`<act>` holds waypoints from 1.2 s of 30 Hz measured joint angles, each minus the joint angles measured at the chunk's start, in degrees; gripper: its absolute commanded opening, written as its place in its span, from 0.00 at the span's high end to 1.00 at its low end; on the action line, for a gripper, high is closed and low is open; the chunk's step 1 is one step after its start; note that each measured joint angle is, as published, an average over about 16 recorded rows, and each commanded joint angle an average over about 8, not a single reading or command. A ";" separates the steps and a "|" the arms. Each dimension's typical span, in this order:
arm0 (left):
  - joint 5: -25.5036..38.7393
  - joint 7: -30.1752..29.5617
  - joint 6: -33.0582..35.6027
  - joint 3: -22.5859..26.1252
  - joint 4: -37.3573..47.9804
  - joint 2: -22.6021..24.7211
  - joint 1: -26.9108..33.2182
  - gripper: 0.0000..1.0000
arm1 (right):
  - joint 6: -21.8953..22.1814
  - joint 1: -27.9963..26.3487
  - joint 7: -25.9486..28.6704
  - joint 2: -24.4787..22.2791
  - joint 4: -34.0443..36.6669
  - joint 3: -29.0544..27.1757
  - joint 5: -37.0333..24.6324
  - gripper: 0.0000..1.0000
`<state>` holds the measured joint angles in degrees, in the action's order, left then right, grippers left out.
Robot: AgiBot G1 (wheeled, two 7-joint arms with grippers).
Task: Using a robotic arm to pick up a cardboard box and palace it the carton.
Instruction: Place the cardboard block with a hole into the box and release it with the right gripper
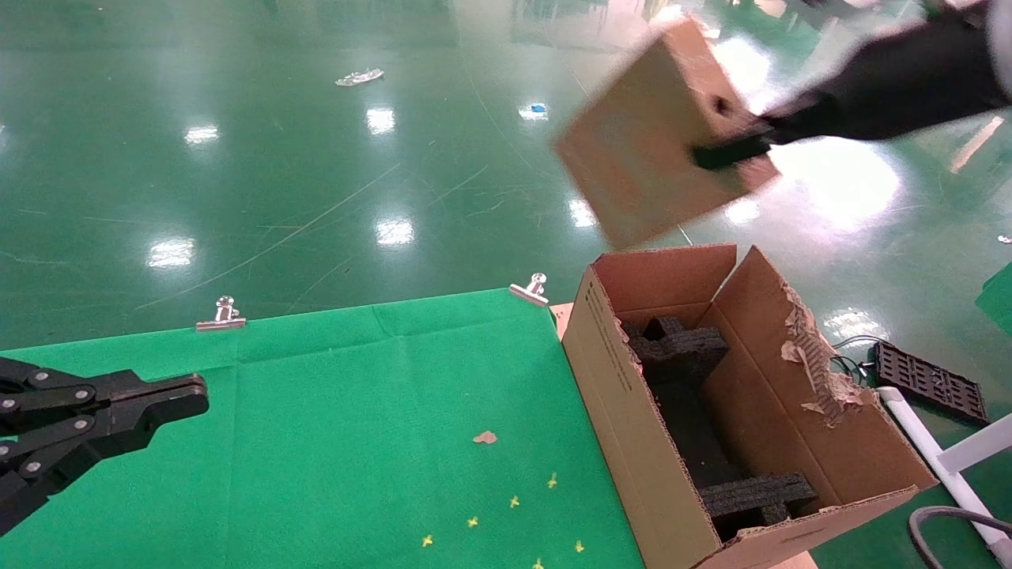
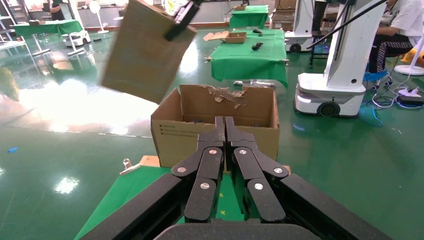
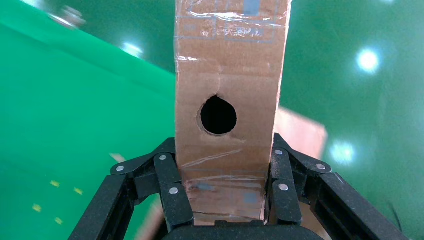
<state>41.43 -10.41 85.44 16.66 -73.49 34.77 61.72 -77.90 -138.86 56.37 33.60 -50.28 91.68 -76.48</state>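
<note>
You have a matt brown cardboard box (image 3: 227,75), worn, with glossy clear tape, and a corrugated carton (image 1: 735,442) with ragged torn paper edges around coarse black foam (image 1: 680,352). Your counter (image 1: 356,411) wears matt green cloth held by shiny metal clips (image 1: 531,289), over a glossy floor (image 1: 277,158).

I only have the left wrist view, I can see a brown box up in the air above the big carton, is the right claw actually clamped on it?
Observer: Yes. In the right wrist view the right claw has a finger on each side of the cardboard box, at its narrow face with the round hole.
Operator: Anything inside the carton?
Observer: Black foam inserts sit in the carton, seen from the head view.
Operator: Is the box over the opening?
Observer: Not clearly. In the head view it appears beyond the carton's far wall, tilted.
</note>
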 measured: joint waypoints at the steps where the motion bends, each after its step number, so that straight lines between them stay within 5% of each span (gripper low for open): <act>1: 0.00 0.00 0.00 0.00 0.00 0.00 0.00 0.93 | -0.37 -0.27 0.01 -0.17 1.44 0.36 -0.98 1.00; 9: -0.02 0.02 -0.01 0.03 0.00 -0.01 0.01 0.00 | -3.23 0.71 2.16 -0.39 11.26 3.89 -7.05 1.00; 20: -0.05 0.04 -0.03 0.07 0.00 -0.03 0.02 0.00 | -2.81 8.94 3.54 2.26 20.38 6.69 -7.97 1.00; 36: -0.09 0.06 -0.05 0.13 0.00 -0.05 0.03 0.00 | 4.24 22.33 5.18 8.15 28.30 8.76 -8.29 1.00</act>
<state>41.34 -10.35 85.38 16.79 -73.49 34.72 61.75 -73.66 -116.53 61.55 41.74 -21.98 100.44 -84.77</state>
